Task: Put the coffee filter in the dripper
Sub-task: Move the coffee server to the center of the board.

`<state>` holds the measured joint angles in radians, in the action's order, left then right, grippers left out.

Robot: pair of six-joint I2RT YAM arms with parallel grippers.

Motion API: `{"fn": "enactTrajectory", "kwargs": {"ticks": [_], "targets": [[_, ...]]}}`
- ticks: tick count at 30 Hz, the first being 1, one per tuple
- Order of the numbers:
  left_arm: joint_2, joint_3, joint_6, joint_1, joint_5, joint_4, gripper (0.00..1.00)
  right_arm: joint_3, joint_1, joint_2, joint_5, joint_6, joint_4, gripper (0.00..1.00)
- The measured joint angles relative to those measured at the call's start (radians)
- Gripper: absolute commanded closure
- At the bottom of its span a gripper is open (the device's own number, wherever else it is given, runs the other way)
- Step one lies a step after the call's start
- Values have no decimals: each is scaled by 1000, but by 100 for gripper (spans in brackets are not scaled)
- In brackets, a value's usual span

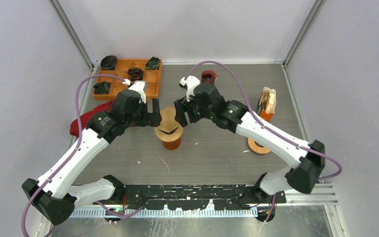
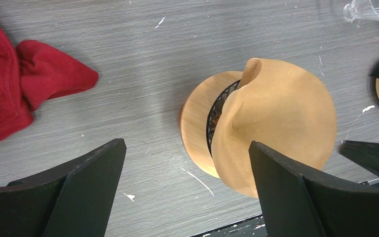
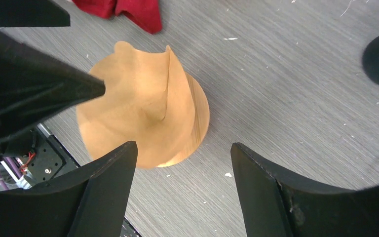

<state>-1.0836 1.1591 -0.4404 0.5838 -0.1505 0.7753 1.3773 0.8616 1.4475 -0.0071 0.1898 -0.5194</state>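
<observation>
at the middle of the table the coffee filter [image 1: 168, 122] sits askew on top of the wooden dripper [image 1: 170, 141], overhanging one side. the left gripper [image 1: 155, 113] and right gripper [image 1: 180, 113] flank it, both spread wide, holding nothing. a red cloth [image 1: 86, 121] lies left, an orange tray [image 1: 154, 84] far left.

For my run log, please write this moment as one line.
filter: askew on dripper | left fingers: open | right fingers: open
</observation>
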Motion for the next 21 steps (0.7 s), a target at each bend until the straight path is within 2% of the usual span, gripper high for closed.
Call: {"fn": "enactTrajectory", "kwargs": {"ticks": [9, 16, 21], "targets": [[128, -2, 12, -10, -42, 3, 1, -252, 0, -273, -6, -33, 188, 24], [220, -14, 44, -10, -62, 2, 1, -420, 0, -304, -58, -58, 302, 25], [251, -63, 54, -10, -72, 2, 1, -581, 0, -327, -87, -71, 402, 29]]}}
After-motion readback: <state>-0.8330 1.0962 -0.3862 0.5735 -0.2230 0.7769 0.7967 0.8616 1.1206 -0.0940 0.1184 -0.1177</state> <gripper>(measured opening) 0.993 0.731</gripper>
